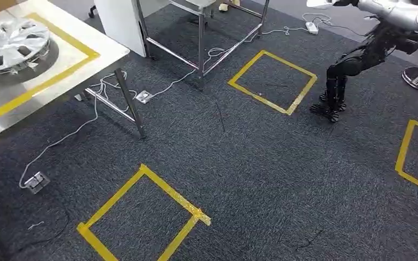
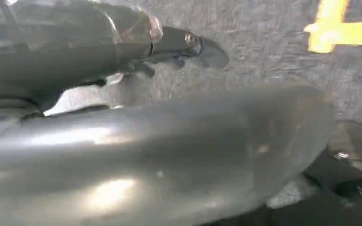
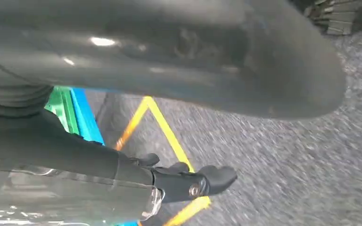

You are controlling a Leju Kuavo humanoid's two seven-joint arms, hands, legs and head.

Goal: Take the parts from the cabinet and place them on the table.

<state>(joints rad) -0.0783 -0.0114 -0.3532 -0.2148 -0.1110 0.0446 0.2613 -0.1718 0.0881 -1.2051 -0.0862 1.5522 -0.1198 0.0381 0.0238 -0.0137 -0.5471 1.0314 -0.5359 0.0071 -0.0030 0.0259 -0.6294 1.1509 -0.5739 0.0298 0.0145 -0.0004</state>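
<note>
Silver wheel cover [image 1: 11, 41] already sits on the surface [image 1: 95, 54], well away from your left robot hand [image 2: 179, 141] and right robot hand [image 3: 169, 56]. Both hang over carpet [image 1: 239, 163], unclenched and empty, likely free for the next pick.

Hubcap [image 1: 10, 43] lies on table [image 1: 95, 41] at far left, inside a taped outline [image 1: 60, 76]. Floor outlet box [image 1: 36, 181] sits below the table, cable [image 1: 76, 130] running up toward the table leg [image 1: 130, 103]. Taped floor squares: one near centre [image 1: 141, 217], one farther right [image 1: 272, 81]. Metal frame [image 1: 201, 32] stands behind, between table and far square.
</note>
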